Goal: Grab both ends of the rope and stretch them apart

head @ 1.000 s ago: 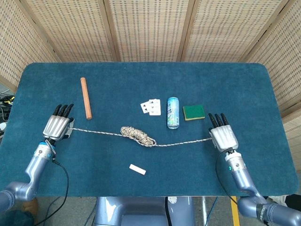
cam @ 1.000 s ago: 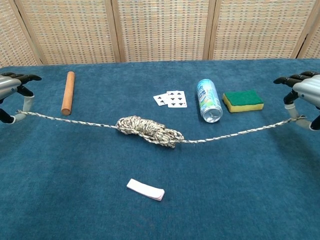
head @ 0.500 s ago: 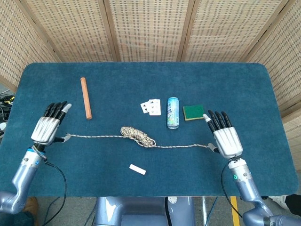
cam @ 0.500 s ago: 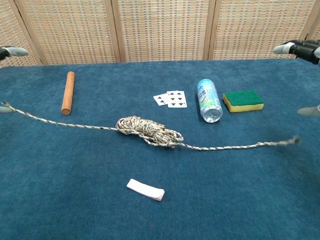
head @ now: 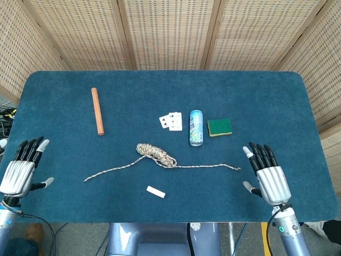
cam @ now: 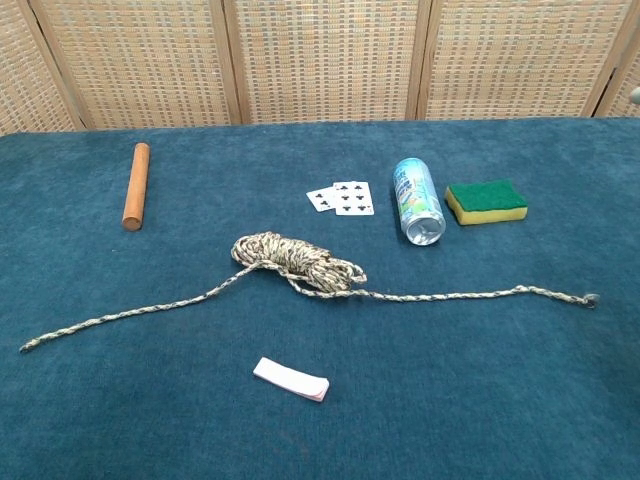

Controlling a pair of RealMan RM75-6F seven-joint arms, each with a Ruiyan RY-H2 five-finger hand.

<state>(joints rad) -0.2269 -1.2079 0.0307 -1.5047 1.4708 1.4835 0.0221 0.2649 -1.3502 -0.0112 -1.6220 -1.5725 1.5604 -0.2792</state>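
Observation:
The speckled rope point(head: 156, 153) point(cam: 298, 265) lies slack on the blue table, coiled in a bundle at its middle. One end point(head: 86, 180) point(cam: 27, 346) trails to the front left, the other end point(head: 237, 168) point(cam: 588, 299) reaches to the right. My left hand point(head: 21, 167) hovers at the table's front-left edge, fingers spread, holding nothing, well left of the rope's end. My right hand point(head: 268, 174) is near the front right, fingers spread and empty, just right of the other end. Only a fingertip of my right hand shows in the chest view.
A wooden dowel point(head: 97, 111) lies at the back left. Playing cards point(head: 171, 121), a lying can point(head: 196, 127) and a green sponge point(head: 219, 127) sit behind the rope. A small white block point(head: 155, 191) lies in front of the coil.
Both hands have let go of the rope ends and drawn back toward the front edge. The rope has gone slack on the table, and its left end has slid forward.

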